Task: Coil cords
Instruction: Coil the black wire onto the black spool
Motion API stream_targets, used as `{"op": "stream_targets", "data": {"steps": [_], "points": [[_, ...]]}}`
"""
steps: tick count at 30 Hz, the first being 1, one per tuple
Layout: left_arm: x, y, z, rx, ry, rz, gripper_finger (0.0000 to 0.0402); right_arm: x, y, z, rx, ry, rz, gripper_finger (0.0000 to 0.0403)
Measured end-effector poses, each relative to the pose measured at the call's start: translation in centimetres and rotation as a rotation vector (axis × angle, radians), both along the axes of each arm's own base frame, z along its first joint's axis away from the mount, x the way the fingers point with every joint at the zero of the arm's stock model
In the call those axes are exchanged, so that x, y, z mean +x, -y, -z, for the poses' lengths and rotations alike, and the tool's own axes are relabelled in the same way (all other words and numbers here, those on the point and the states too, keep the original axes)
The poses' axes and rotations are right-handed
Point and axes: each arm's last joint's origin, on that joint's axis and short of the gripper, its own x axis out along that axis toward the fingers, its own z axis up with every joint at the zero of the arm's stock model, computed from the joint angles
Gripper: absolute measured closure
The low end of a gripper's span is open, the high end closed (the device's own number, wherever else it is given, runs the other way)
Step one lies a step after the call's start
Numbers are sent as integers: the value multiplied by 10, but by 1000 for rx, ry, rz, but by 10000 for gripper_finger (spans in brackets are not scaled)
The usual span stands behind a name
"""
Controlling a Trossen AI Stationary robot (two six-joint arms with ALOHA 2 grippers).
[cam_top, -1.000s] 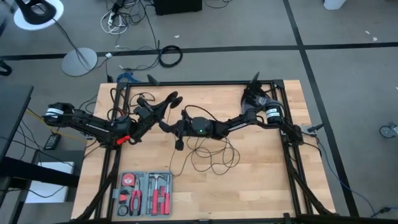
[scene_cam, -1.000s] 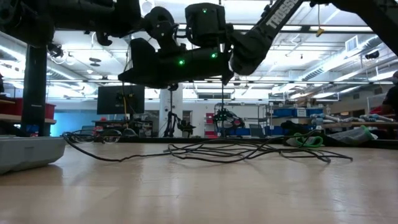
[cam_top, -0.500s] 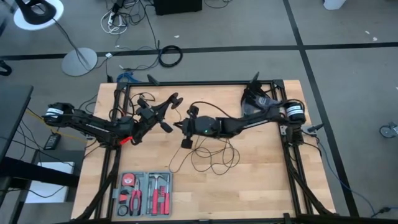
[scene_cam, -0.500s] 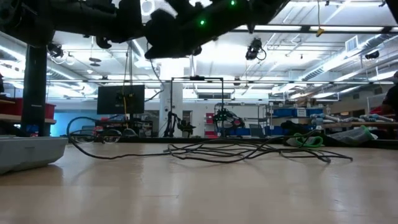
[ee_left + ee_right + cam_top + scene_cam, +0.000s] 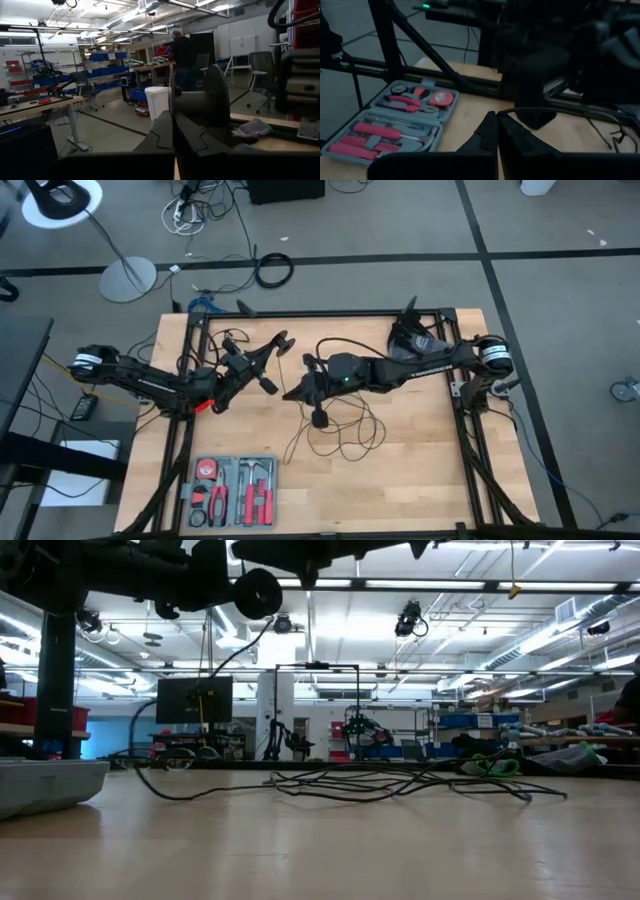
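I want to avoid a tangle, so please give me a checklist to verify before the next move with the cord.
1. Left tool shut: ok.
2. Right tool shut: ok.
3. Right tool gripping the cord: cannot tell.
4. Puck off the table: ok.
5. Cord coiled: not ok, loose loops lie on the table.
6. Tool kit apart from the loops: ok.

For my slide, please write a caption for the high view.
Both grippers, left and right, shut above the table; thin black cord lies looped.
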Motion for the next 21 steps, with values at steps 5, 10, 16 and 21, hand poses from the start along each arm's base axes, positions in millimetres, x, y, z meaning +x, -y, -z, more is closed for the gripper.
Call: {"op": "stream_targets", "data": {"steps": [5, 10, 16, 21], "points": [[1, 0, 3, 0, -33, 0, 401, -3, 16, -8, -18, 32, 26, 403], [2, 0, 8, -24, -55, 20, 401, -3, 39, -18, -15, 74, 64, 403], [3, 1, 10, -23, -81, 39, 401, -2, 57, -39, -6, 117, 47, 403], [3, 1, 11, -22, -89, 44, 401, -2, 61, -55, -9, 128, 25, 403]]}}
